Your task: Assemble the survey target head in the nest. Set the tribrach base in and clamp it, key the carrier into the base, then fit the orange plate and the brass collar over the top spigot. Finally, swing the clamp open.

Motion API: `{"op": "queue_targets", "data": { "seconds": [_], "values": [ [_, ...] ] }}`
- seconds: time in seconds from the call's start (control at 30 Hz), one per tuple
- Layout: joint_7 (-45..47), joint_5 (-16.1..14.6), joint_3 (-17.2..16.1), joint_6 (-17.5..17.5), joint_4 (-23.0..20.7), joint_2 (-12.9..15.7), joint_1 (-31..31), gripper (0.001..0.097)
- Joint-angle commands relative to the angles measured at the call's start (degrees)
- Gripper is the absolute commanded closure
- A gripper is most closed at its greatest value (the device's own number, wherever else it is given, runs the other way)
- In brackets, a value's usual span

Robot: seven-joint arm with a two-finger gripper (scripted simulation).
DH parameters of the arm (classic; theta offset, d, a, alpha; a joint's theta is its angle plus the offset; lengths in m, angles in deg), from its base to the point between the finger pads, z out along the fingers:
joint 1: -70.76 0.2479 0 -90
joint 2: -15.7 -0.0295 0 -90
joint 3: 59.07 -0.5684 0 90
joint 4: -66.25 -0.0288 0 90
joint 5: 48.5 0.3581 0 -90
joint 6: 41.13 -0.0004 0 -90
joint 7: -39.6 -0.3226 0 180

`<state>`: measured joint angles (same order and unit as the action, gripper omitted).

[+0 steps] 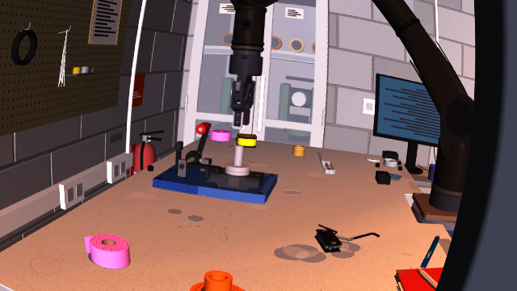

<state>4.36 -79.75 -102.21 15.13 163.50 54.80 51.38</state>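
The white carrier (238, 162) stands upright on the dark tribrach base (236, 178) in the blue nest (216, 184), its spigot pointing up, and my gripper (240, 123) hangs open and empty straight above the spigot's top. The clamp (193, 155) with its red knob (202, 128) sits on the nest's left side, its lever raised. The orange plate (217, 281) lies at the bench's near edge. The brass collar (298, 150) stands far back on the bench, right of the nest.
Behind the nest stand a glass cabinet (262, 68), a pink roll (220, 135) and a yellow-and-black roll (246, 140). A larger pink tape roll (109, 250) lies front left. A black tool (329, 239) lies front right, and a monitor (406, 110) stands beside the arm's base (444, 198).
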Motion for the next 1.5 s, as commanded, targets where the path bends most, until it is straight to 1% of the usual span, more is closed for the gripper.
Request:
{"op": "queue_targets", "data": {
  "seconds": [0.0, 0.37, 0.4, 0.5, 0.67, 0.73, 0.97, 1.13, 1.3, 1.47],
  "values": [
    [0.0, 0.0, 0.0, 0.0, -0.1, 0.0, 0.0, 0.0221],
    [0.0, 0.0, 0.0, 0.0, -0.1, -0.1, 0.0, 0.0221],
    [0.0, 0.0, 0.0, 0.0, -0.1, -0.1, 0.0, 0.0421],
    [0.6, 0.7, -0.5, 1.2, -0.8, -0.7, -0.3, 0.0421],
    [3.1, 3.4, -2.0, 6.4, -4.2, -3.4, -1.2, 0.0421],
    [3.5, 3.8, -2.2, 7.3, -4.8, -3.8, -1.3, 0.0421],
    [2.8, 4.0, -2.1, 7.3, -4.7, -3.8, -0.9, 0.0421],
    [-0.4, 4.3, -1.8, 7.0, -4.2, -4.2, 1.1, 0.0421],
    [-6.9, 5.0, -1.0, 6.4, -3.6, -4.7, 5.3, 0.0421],
    [-16.7, 5.9, 0.4, 5.9, -3.5, -5.1, 12.0, 0.0421]
  ]
}}
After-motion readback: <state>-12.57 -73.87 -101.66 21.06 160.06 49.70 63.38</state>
